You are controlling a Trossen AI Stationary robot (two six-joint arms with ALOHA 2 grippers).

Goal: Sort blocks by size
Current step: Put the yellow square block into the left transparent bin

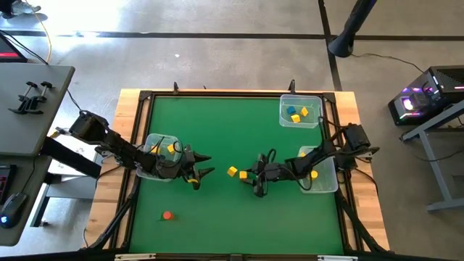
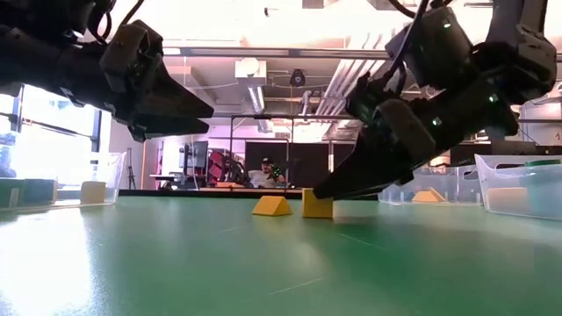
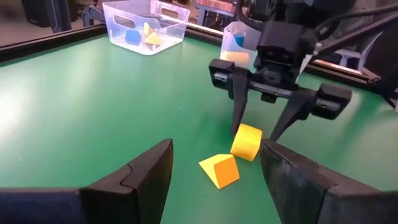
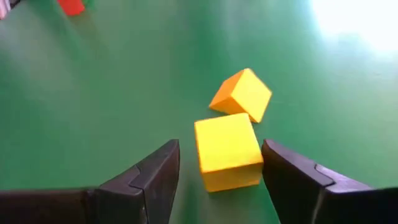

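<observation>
Green table point(image 1: 217, 130): right gripper point(image 4: 221, 163) spread, straddling yellow cube point(image 4: 227, 151); wedge point(image 4: 241, 94) close by at one o'clock, risking getting nudged. Left gripper point(image 1: 201, 168) waiting, spread.

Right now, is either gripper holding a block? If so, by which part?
Nothing is held. The right gripper is open, fingers either side of a yellow cube on the table, not closed on it. The left gripper is open and empty.

Two dark, jointed robot arms with black cables looped along them. Each ends in a black pincer: left pincer point(image 1: 201, 170), right pincer point(image 1: 259, 185), with thick, tapered, matte fingers point(image 4: 155, 180).
</observation>
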